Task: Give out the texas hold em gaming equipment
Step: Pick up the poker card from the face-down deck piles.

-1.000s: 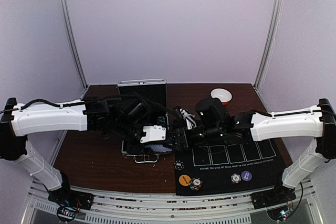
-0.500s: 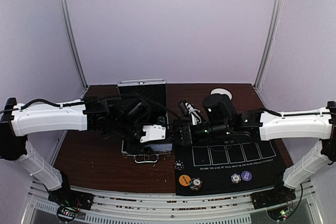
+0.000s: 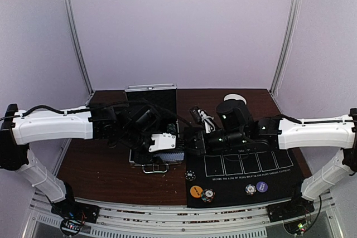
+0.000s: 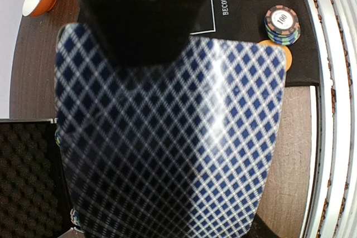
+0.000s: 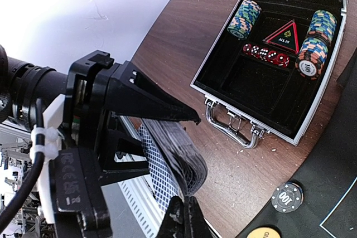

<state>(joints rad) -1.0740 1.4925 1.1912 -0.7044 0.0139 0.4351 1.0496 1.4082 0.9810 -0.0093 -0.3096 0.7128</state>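
"100" showing on the top chip of the striped chip stack (image 4: 281, 19), "BECOME THE K…" running cut off along the black mat (image 4: 245, 4), "ALL IN" sitting on the red triangular marker (image 5: 283, 36) in the case (image 5: 251, 82), "100" showing on the lone dark chip (image 5: 286, 198) and on the end chip of the case's right chip roll (image 5: 309, 54)

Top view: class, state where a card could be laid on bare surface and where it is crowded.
Free: brown wood left of the case; the mat's outlined boxes, between right arm and chip stacks. Crowded: the mat's near edge, with orange disc, chip stacks, purple disc; and the centre, where left gripper meets right gripper.
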